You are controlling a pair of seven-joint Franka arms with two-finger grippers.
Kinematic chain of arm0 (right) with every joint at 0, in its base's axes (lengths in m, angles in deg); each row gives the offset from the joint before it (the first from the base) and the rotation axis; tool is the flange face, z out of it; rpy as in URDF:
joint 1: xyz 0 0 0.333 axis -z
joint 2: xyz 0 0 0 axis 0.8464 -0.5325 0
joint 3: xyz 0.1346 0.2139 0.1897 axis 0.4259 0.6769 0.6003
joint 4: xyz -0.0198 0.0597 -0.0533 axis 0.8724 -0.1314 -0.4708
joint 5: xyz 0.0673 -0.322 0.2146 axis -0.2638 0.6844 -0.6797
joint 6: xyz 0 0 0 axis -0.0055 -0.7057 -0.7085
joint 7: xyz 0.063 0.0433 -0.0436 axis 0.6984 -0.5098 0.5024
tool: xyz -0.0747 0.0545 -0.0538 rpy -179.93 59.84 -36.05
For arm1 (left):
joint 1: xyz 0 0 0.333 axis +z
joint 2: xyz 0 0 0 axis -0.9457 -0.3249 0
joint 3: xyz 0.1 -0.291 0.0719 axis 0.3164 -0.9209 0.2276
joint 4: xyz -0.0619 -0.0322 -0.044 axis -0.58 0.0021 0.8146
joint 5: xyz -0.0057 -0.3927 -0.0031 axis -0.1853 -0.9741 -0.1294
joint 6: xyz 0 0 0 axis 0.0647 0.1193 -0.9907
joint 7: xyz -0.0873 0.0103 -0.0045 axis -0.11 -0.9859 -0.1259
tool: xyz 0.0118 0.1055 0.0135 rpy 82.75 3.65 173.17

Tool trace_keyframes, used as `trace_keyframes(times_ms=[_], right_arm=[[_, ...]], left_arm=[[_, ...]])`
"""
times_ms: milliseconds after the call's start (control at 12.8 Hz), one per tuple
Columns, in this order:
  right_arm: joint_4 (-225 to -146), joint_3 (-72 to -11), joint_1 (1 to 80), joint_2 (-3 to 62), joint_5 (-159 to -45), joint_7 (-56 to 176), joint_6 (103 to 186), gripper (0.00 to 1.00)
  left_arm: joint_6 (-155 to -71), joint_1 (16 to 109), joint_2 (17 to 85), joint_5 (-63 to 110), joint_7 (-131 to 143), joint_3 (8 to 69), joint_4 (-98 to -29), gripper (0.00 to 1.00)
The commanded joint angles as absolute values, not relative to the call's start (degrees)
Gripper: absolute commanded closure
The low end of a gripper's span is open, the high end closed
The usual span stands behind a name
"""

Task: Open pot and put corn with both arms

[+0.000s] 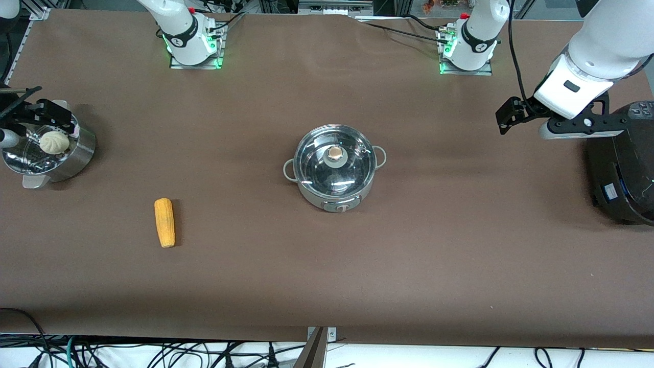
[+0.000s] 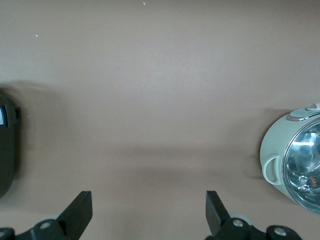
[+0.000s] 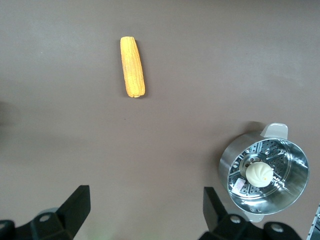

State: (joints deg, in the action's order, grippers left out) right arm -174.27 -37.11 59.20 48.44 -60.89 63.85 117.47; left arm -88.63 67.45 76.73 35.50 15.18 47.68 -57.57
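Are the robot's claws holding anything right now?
No, nothing. The left claw is open over bare table between the pot and the black cooker. The right claw is open above the steamer. The corn lies untouched.

Pale mint-white pot (image 1: 334, 171) sat mid-table, glass lid (image 1: 335, 162) with its tan knob (image 1: 335, 152) closed on top. The yellow corn (image 1: 164, 222) lay flat on the cloth toward the right arm's end, closer to the front-camera edge.

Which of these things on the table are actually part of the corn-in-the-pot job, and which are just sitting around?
Part of the job:
- pot, centre of the table
- its glass lid, on the pot
- corn cob, lying on the table

Just lying about:
- steel steamer
- white bun inside the steamer
- black cooker
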Motion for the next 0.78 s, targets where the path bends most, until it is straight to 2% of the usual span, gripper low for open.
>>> trace_keyframes(times_ms=[0,392,706], right_arm=[[-172.60,-36.77,59.49,47.84,-60.41,64.48,117.07,0.00],[-172.60,-36.77,59.49,47.84,-60.41,64.48,117.16,0.00],[-172.60,-36.77,59.49,47.84,-60.41,64.48,117.16,0.00]], left_arm=[[-87.03,67.87,75.70,34.59,13.14,47.55,-55.23,0.00],[-87.64,67.44,75.70,34.24,12.44,48.08,-54.96,0.00],[-87.12,67.96,75.61,31.17,7.09,52.74,-54.35,0.00]])
